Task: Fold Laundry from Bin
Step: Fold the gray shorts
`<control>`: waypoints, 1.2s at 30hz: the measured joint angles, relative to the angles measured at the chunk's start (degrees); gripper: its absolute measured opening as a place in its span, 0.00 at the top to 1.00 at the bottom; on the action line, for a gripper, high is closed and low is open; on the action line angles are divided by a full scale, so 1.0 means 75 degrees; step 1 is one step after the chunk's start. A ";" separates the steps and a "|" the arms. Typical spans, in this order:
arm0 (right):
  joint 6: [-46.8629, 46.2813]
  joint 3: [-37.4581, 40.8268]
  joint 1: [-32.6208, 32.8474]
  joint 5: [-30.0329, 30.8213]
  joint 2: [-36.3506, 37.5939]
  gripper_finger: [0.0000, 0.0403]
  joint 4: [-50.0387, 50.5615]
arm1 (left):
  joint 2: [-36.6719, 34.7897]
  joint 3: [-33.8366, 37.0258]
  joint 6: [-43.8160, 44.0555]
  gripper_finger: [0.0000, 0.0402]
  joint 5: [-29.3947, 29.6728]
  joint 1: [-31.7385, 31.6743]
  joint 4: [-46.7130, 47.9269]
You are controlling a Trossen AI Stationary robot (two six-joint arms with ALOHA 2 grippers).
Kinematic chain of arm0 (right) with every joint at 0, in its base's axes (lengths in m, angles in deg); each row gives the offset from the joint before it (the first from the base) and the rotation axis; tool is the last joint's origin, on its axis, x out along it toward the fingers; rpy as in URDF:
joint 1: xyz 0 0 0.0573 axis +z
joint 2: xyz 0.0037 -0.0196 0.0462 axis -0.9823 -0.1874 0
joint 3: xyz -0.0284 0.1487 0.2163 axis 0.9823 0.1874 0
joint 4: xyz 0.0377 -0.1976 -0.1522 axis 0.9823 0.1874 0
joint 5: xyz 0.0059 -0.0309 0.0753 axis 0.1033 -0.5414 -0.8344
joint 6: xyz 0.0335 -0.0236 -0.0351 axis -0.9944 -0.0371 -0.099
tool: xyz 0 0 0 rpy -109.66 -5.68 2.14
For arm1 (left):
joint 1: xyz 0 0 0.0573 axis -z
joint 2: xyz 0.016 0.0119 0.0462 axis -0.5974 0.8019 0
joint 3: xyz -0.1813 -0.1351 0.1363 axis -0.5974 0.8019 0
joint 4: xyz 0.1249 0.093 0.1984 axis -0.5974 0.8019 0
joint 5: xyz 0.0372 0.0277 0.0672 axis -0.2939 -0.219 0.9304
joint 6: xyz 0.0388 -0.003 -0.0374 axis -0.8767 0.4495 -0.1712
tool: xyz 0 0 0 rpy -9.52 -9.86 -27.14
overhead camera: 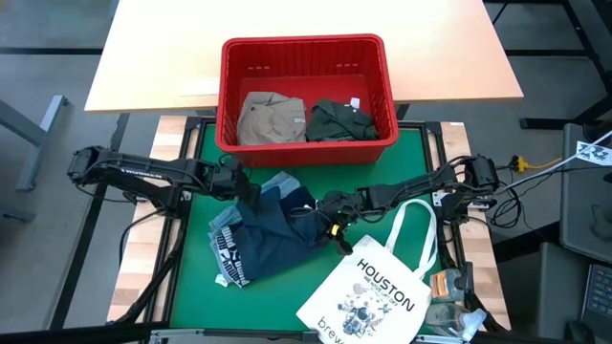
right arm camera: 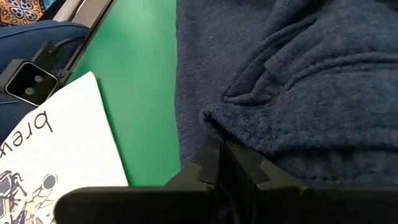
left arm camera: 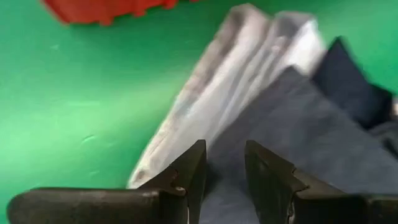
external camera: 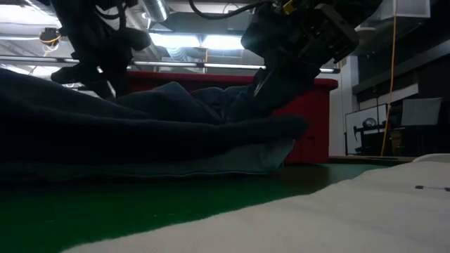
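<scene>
Fingers (right arm camera: 239, 168) of right gripper (right arm camera: 225, 163) pinching navy garment (right arm camera: 298, 81), left gripper (left arm camera: 225, 171) part-open, overhead shows bin (overhead camera: 308, 48).

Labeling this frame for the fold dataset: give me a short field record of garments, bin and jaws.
on mat: navy garment lying over light blue denim
bin: holds khaki garment and dark green garment
left gripper: jaws parted, at the navy garment's edge
right gripper: jaws shut on a navy fold
nearby: white tote bag beside the pile
</scene>
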 joint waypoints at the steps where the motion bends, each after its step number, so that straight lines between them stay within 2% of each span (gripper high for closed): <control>1: 0.0000 0.0000 0.0000 0.0000 -0.0001 0.96 0.0000 | 0.0000 0.0000 0.0081 0.74 -0.0112 -0.0029 0.0124; 14: 0.0000 0.0000 0.0000 0.0000 0.0001 0.96 -0.0006 | 0.0003 0.0000 0.0108 0.74 -0.1658 -0.0032 -0.0081; 17: 0.0000 0.0000 0.0000 0.0000 0.0001 0.96 -0.0009 | 0.0003 0.0000 -0.0190 0.78 -0.1686 0.0064 -0.0081; 21: 0.0000 0.0000 0.0000 0.0000 0.0001 0.96 -0.0009 | 0.0003 0.0000 -0.0531 0.94 -0.1689 0.0177 -0.0081; 23: 0.0000 0.0000 0.0000 0.0000 0.0001 0.96 -0.0007 | 0.0003 0.0000 -0.0572 0.98 -0.1678 0.0231 -0.0081; 36: 0.0000 0.0000 0.0000 0.0003 0.0001 0.96 -0.0012 | 0.0055 0.0000 -0.0832 0.98 -0.1325 0.0424 -0.0065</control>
